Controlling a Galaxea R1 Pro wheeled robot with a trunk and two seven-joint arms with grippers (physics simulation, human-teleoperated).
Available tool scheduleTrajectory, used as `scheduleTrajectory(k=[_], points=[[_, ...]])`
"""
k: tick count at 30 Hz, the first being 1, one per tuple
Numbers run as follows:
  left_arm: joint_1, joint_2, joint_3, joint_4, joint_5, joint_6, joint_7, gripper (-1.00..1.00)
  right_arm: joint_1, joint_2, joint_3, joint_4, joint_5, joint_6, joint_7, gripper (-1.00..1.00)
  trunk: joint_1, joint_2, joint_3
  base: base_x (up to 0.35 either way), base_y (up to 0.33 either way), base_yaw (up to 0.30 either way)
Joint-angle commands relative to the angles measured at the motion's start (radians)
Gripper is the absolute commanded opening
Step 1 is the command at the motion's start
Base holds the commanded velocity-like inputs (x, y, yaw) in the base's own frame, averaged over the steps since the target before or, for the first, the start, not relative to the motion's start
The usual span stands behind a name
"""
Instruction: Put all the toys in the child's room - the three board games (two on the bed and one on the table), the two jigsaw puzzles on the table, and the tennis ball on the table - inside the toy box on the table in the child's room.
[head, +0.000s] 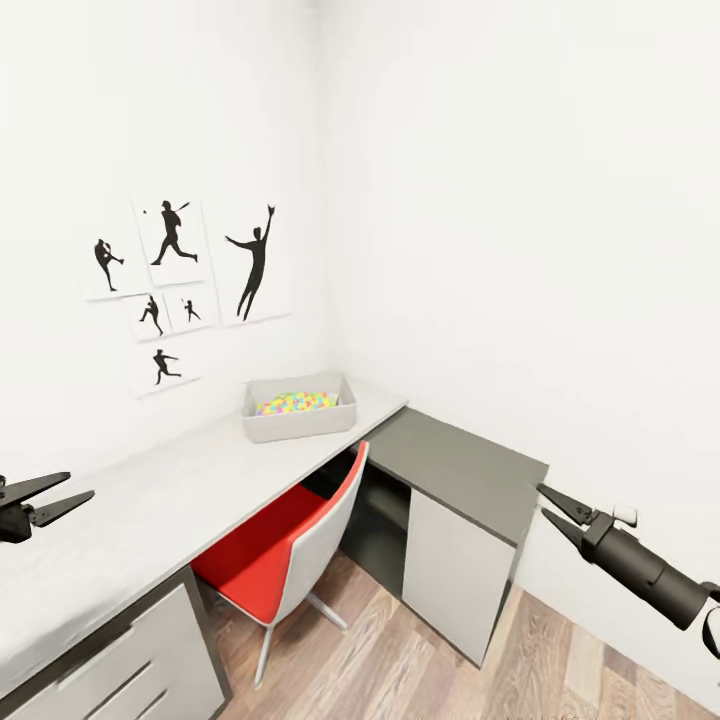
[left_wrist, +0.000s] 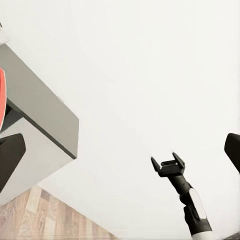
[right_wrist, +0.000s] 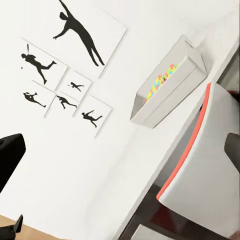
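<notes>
The shallow pale grey rectangular toy box (head: 298, 408), showing a bright multicoloured puzzle panel (head: 294, 402) inside, is sitting on the pale grey table (head: 150, 510) well ahead of and between the left gripper (head: 78, 490) and right gripper (head: 548, 503), both gaping wide and holding nothing.

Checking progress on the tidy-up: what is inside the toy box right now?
The toy box on the table holds a flat patch of bright multicoloured pieces, seemingly a jigsaw puzzle. The near wall hides the rest of the floor, so anything else inside cannot be seen.
</notes>
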Motion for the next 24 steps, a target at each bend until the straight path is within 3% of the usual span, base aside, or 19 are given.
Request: scheduleTrajectory(k=[1, 24], points=[[0.0, 0.0, 0.0, 0.0, 0.004, 0.008, -0.001, 1.0, -0.001, 0.0, -0.001, 0.004, 0.003, 0.006, 0.004, 1.0, 0.0, -0.001, 0.0, -0.026, 0.006, -0.281], [0.0, 0.0, 0.0, 0.0, 0.003, 0.007, -0.001, 1.0, -0.001, 0.0, -0.002, 0.018, 0.003, 0.006, 0.004, 1.0, 0.0, -0.001, 0.0, -0.117, 0.072, -0.281]])
